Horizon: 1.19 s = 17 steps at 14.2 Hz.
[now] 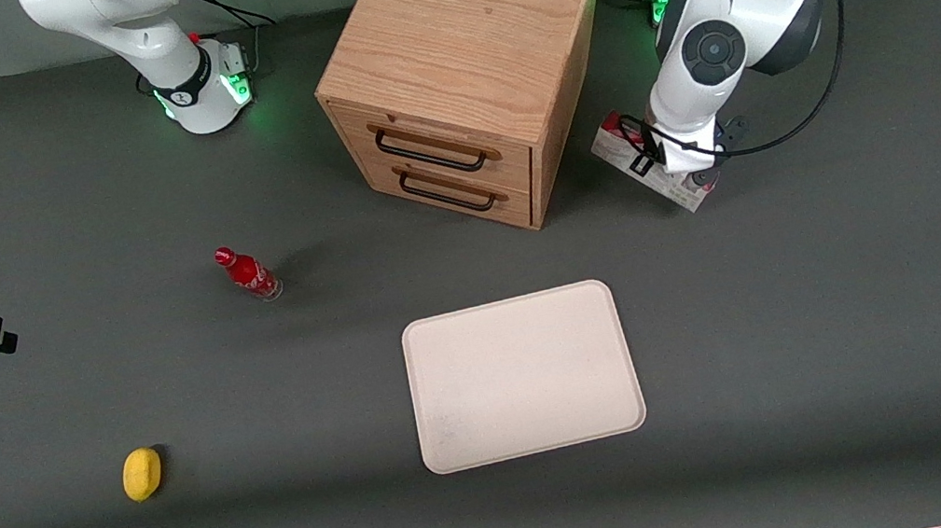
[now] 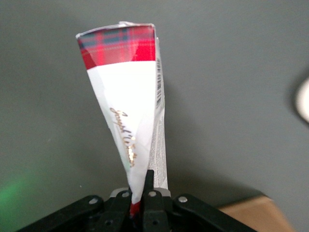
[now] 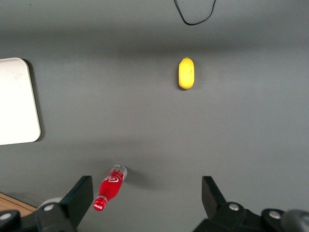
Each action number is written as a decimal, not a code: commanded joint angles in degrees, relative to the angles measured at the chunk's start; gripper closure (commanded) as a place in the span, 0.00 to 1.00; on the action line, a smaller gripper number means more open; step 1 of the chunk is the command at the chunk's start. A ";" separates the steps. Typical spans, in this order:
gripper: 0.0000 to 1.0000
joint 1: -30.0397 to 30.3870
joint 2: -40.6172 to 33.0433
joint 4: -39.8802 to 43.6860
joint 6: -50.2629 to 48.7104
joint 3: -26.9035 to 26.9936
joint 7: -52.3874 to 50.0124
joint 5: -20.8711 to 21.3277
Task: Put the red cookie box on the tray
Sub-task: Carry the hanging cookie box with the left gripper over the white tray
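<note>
A: Fig. 1, status. My hand (image 2: 141, 200) is clamped on one end of the box (image 2: 126, 101); the wrist view shows the fingers (image 2: 148, 186) pinching the carton's edge, the rest of it reaching away over the bench (image 2: 251, 72)

B: And where does the box (image 1: 642, 163) sit in the front view?

A: Beside the cabinet (image 1: 466, 66), toward the working arm's end of the bench (image 1: 861, 287), under the hand (image 1: 695, 174). Whether it is lifted or touching the bench, I cannot tell

B: The tray (image 1: 522, 376)?

A: Bare, nearer the front camera than the cabinet and well apart from the box

B: So, progress?

A: I judge the grasp done. Carry and set-down remain; the bottle (image 1: 248, 274) and lemon (image 1: 142, 474) lie toward the parked arm's end, off my likely path
</note>
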 commanded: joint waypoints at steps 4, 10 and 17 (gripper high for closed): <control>1.00 -0.22 6.69 27.69 -17.13 4.01 11.54 1.10; 1.00 -3.02 24.97 59.98 -30.53 1.91 13.68 7.58; 1.00 -14.09 41.24 74.86 -29.21 3.66 26.23 16.65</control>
